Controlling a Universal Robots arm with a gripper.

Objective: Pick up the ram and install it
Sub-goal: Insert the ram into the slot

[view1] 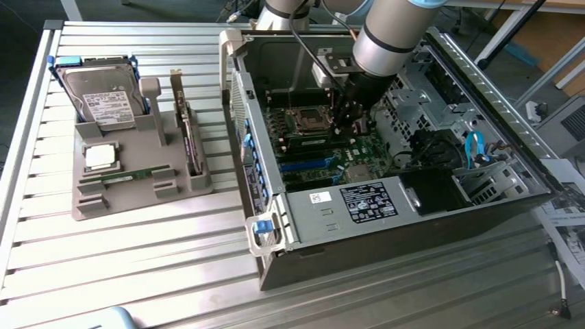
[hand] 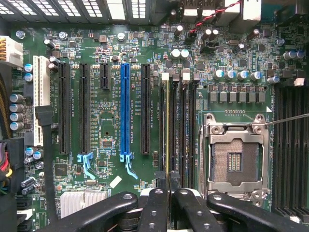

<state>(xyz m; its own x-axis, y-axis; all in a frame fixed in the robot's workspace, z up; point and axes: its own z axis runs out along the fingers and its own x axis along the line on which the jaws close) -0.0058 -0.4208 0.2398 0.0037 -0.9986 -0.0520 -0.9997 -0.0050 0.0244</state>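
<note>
- My tool (hand: 167,186) is pinching the ram (hand: 167,125) on its flat sides, so its thin edge points down.
- I hold it along the long black slots (hand: 179,125) on the green board (hand: 111,96), so it lines up with one.

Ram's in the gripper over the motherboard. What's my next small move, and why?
Probably ease straight down a little. The gripper is shut on the ram, which runs edge-on along one of the memory slots beside the empty processor socket, so it looks lined up. I cannot tell whether it touches the slot, so go slowly.
</note>
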